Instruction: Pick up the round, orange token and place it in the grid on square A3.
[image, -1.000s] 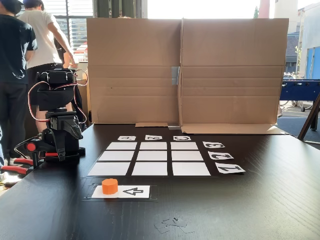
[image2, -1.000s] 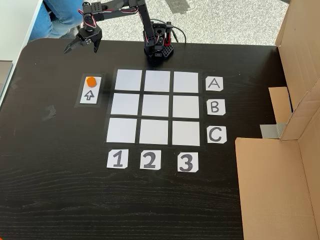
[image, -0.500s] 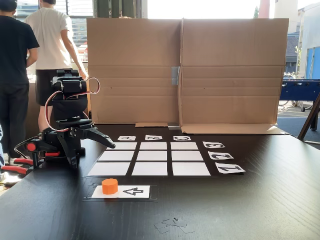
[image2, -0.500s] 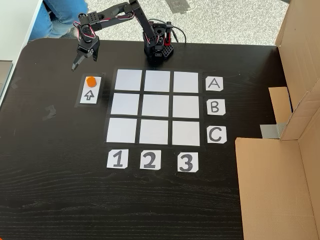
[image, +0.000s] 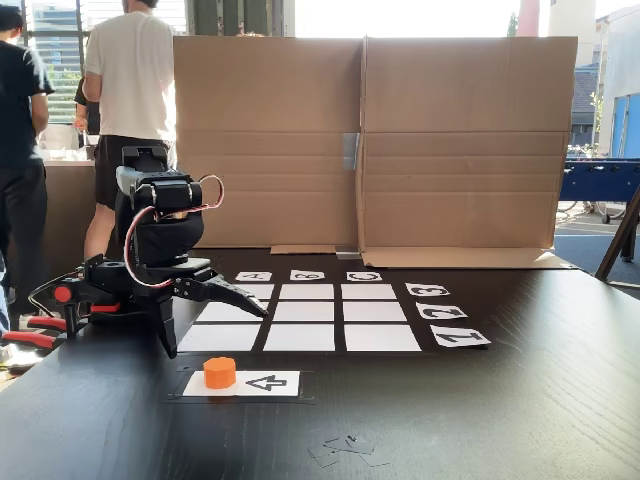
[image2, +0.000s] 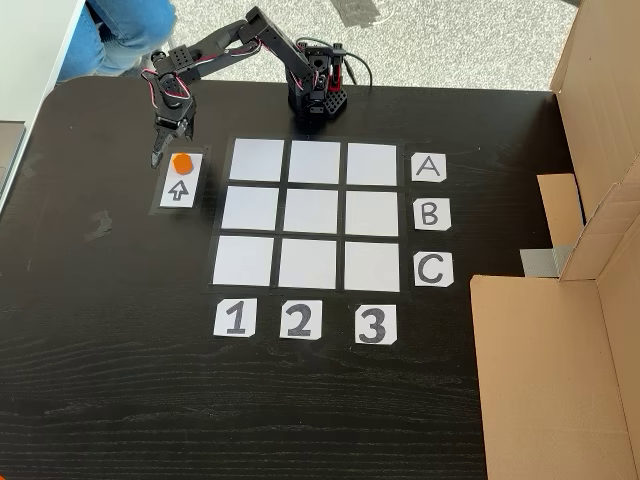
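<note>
bright daylight behind; blown-out windows, soft glare, sharp focus.

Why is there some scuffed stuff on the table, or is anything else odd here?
Little stands out. Clear tape scraps lie on the table in front of the arrow card, and a pale smudge marks its left side. The token, grid and labels look tidy.

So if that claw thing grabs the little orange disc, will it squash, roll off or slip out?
The token looks like a solid, short block, so it probably stays stiff when squeezed. It sits flat on the white card, wider than tall, so it should not tip or roll. Its sides look faceted, so an off-centre pinch by the end effector might slip.
</note>
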